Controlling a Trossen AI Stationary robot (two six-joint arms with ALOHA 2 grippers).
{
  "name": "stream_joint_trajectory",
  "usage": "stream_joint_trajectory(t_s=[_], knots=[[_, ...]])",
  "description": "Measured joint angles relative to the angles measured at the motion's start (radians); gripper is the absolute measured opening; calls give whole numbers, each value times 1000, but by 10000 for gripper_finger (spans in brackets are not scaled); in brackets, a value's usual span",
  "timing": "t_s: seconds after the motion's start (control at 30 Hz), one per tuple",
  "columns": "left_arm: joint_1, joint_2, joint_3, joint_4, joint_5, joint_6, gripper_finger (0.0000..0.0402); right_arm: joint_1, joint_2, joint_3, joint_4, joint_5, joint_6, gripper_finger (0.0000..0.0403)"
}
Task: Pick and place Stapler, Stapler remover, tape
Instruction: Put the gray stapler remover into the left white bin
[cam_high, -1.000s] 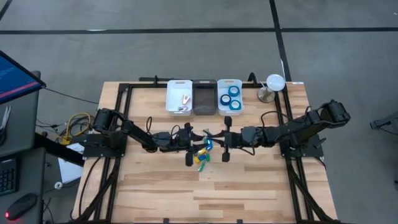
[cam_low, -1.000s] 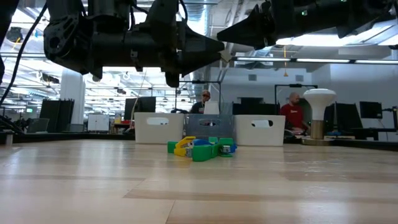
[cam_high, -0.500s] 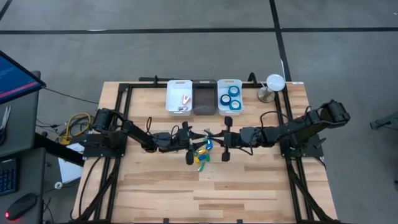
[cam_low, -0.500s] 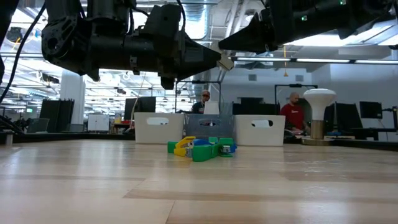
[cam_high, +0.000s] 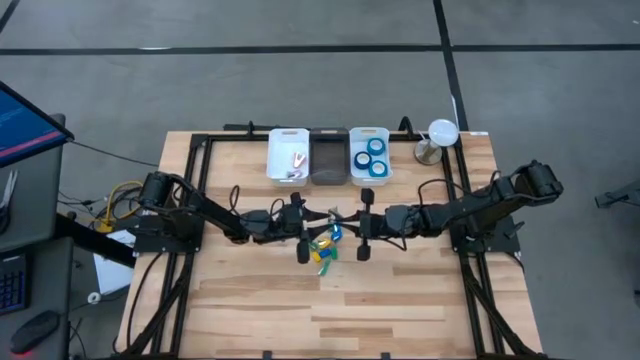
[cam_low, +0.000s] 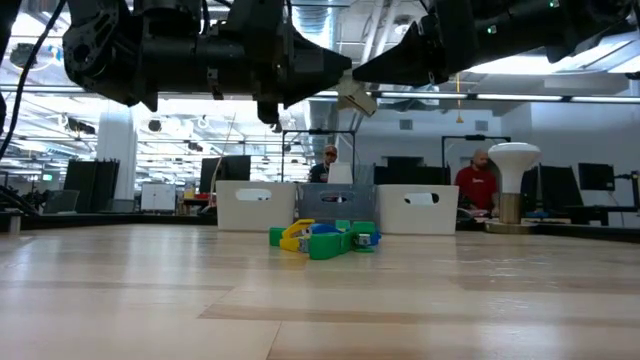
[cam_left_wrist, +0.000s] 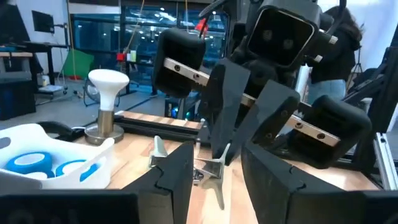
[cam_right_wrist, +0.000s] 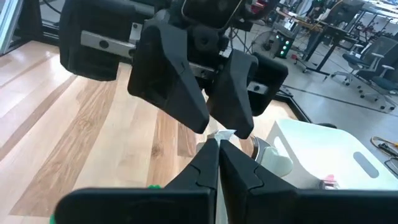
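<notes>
A small silver staple remover hangs in mid-air over the table's middle, seen in the low view as a pale piece. My right gripper is shut on it. My left gripper faces it, open, one finger on each side of the remover. Whether they touch it, I cannot tell. Below them a heap of small green, yellow and blue blocky pieces lies on the table. Blue tape rolls sit in the right white bin. My right gripper pinches the staple remover at its upper end between its two fingertips. It comes level from the table's right side. The remover is lifted clear and hangs below the fingertips, between my left gripper's fingers.
Three bins stand in a row at the far edge: a left white bin with metal pieces in it, a dark middle bin and the right white bin. A white mushroom-shaped stand is to their right. People sit beyond the table.
My left arm has drawn its shoulder toward the table's left and its gripper has risen a little, staying at the right gripper's tip. The staple remover shows larger and hangs lower between the two grippers in the low view.
</notes>
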Motion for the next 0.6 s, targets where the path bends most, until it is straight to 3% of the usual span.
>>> stream_joint_trajectory(t_s=[0.6], knots=[[0,7,-2,-62,4,-42,66,0,0,0,54,0,-2,0]])
